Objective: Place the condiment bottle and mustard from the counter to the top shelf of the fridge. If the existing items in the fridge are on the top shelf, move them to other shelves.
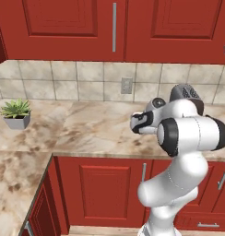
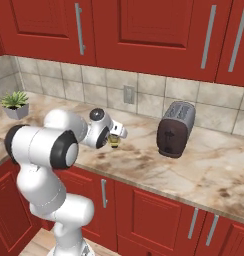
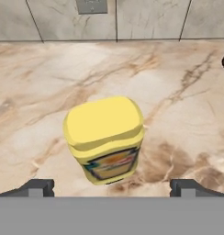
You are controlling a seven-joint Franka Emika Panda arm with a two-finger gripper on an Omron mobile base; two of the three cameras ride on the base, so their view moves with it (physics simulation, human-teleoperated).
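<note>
The mustard (image 3: 104, 137), a squat yellow container with a printed label, stands upright on the marbled counter (image 3: 49, 82). My gripper (image 3: 111, 187) hovers just above and in front of it, open. One dark fingertip (image 3: 38, 187) sits wide to its left and the other (image 3: 187, 187) wide to its right, neither touching it. From the right base view a sliver of the mustard (image 2: 114, 142) peeks out under the hand (image 2: 111, 131). In the left base view the hand (image 1: 141, 122) hangs over the counter (image 1: 86, 124). The condiment bottle and the fridge are out of view.
A dark toaster (image 2: 176, 129) stands on the counter to the right of the hand. A small potted plant (image 1: 16, 113) sits at the far left by the tiled wall. A wall outlet (image 1: 127, 85) is behind the hand, with red cabinets above and below.
</note>
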